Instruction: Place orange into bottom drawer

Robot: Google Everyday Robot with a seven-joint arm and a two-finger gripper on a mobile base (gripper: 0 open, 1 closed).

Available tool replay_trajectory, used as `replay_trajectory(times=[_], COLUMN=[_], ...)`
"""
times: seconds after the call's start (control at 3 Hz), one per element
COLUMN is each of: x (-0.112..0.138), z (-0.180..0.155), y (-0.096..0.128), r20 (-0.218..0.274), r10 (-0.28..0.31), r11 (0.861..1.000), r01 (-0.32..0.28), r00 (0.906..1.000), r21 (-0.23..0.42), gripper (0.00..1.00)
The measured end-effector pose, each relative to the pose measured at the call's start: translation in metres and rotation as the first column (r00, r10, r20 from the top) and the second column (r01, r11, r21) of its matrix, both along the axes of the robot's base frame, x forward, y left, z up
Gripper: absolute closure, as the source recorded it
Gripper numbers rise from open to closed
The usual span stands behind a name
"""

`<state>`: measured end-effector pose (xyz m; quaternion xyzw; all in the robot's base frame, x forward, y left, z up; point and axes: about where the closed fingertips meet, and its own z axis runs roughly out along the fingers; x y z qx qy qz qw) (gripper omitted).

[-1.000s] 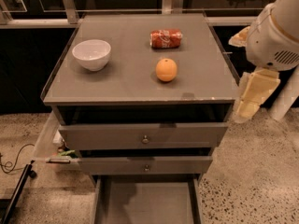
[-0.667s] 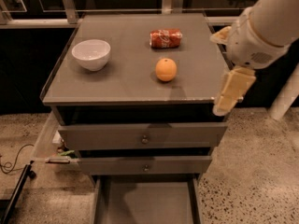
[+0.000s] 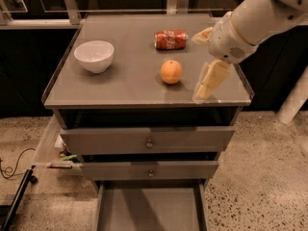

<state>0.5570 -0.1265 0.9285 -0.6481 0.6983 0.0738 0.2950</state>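
lt dim, warm | soft shadow under orange (image 3: 171, 71) | end effector (image 3: 206, 57) right, bright

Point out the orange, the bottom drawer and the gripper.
orange (image 3: 171, 71): camera view, middle of its skin.
bottom drawer (image 3: 149, 210): camera view, its bare floor.
gripper (image 3: 197, 69): camera view, between its open fingertips, right of the orange.

Likely a lab: speckled terrazzo floor (image 3: 262, 177), grey drawer cabinet (image 3: 127, 88), jaws over its top.

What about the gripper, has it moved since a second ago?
Yes. The gripper has swung in from beyond the edge of the cabinet top toward the orange, beside it, open.
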Motion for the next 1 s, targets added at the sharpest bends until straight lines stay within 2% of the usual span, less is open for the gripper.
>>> replay_trajectory(times=[0.33,0.67,1.0], x=[0.023,0.042,0.062], z=[-0.016,-0.032,-0.041], y=[0.016,0.027,0.033], r20=[-0.065,-0.104,-0.116], r10=[0.012,-0.006,-0.040], r11=[0.996,0.994,0.993], r01=[-0.006,0.017,0.052], r00=[0.9978,0.9945,0.9924], r21=[0.089,0.108,0.104], gripper=[0.00,0.00,0.00])
